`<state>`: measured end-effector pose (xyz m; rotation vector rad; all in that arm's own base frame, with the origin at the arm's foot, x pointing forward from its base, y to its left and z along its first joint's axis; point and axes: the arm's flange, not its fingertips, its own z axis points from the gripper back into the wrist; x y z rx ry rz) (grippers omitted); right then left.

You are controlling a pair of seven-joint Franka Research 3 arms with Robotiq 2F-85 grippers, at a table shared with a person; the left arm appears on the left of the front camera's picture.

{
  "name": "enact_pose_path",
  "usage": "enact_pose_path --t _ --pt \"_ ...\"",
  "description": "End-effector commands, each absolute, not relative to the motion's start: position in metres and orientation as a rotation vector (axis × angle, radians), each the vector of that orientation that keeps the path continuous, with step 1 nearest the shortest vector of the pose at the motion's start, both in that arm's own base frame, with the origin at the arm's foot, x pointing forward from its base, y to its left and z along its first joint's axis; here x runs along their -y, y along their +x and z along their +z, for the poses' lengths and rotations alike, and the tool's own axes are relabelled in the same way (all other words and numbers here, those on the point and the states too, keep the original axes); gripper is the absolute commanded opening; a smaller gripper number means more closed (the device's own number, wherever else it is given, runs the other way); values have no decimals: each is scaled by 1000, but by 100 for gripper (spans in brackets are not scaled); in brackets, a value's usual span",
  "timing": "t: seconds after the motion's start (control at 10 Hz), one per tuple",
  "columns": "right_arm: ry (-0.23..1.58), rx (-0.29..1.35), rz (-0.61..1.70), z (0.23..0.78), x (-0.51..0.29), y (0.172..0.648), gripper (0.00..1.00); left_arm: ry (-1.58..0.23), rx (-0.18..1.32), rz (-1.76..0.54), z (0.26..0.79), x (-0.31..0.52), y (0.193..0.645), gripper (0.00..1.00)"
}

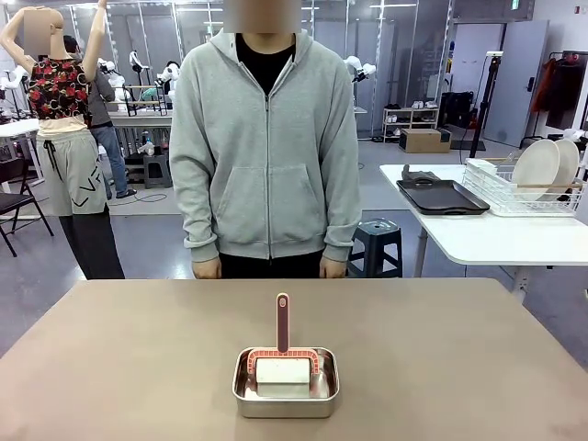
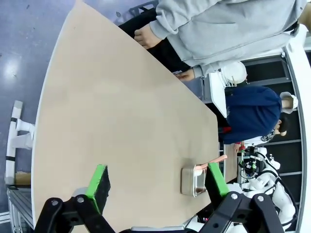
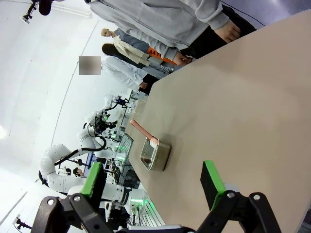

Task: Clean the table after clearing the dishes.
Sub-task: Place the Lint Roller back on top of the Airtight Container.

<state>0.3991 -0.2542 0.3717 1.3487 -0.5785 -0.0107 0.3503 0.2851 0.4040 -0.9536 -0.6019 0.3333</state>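
1 steel pan (image 1: 286,383) with a white sponge brush (image 1: 283,367) is seen on the table (image 1: 119,358), near the robot's edge. Left gripper (image 2: 158,183) is held wide open above the table. Right gripper (image 3: 153,180) is spread wide too.

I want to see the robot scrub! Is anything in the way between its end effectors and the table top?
Nothing visible blocks them. Both the left end effector and the right end effector hang open above the table. The only thing on it is a steel pan holding a pink-handled brush, near the robot's edge.
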Motion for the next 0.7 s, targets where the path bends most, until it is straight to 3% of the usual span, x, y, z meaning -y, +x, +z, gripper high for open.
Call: enact_pose_path --t 0.0,0.6 --pt "1346 576 -5 375 253 398 100 -980 598 320 407 -284 351 100" --pt "1346 576 -5 375 253 398 100 -980 598 320 407 -284 351 100"
